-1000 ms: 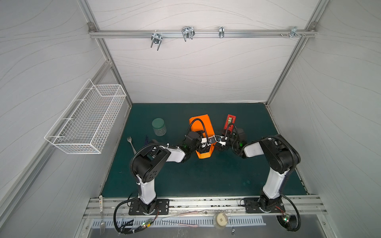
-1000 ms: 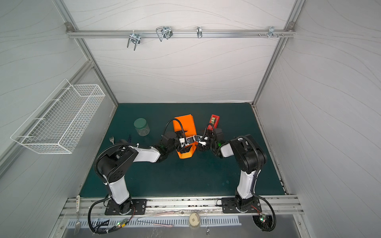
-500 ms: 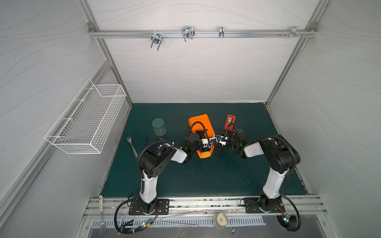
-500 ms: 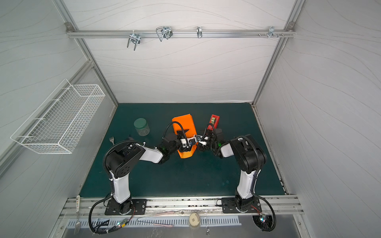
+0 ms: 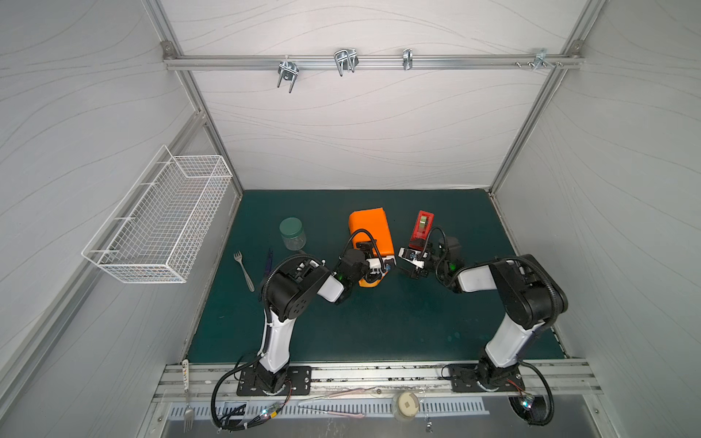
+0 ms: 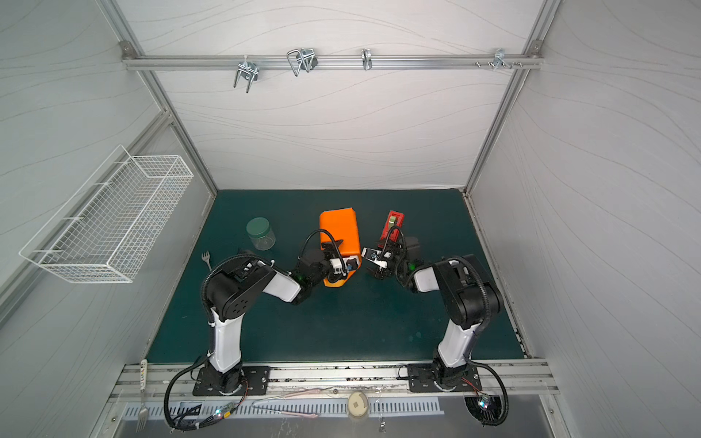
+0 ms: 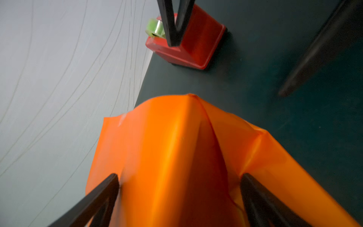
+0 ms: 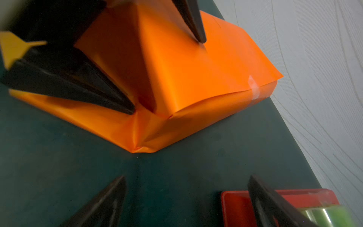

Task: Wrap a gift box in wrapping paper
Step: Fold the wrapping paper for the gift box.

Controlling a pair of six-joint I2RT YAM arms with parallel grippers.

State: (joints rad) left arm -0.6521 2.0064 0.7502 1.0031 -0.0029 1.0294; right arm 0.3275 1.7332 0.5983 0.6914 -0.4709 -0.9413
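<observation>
My left gripper [image 7: 179,175], spread, straddles the paper [image 7: 167,137] fold, probably to hold its crease; right gripper [image 8: 186,176] agape, empty, dispenser [image 8: 235,204] alongside.

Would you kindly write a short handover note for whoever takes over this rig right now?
Left pincer: open, straddling the near end of the glossy orange wrapping paper, gripping nothing.
Right pincer: open, empty, above the dark green mat between the paper and the red tape dispenser.
Gift box: hidden inside the paper.
Done: paper folded around the box; a clear tape strip holds the seam near the far end.
To do: the near end flares loose; fold and tape it.
</observation>
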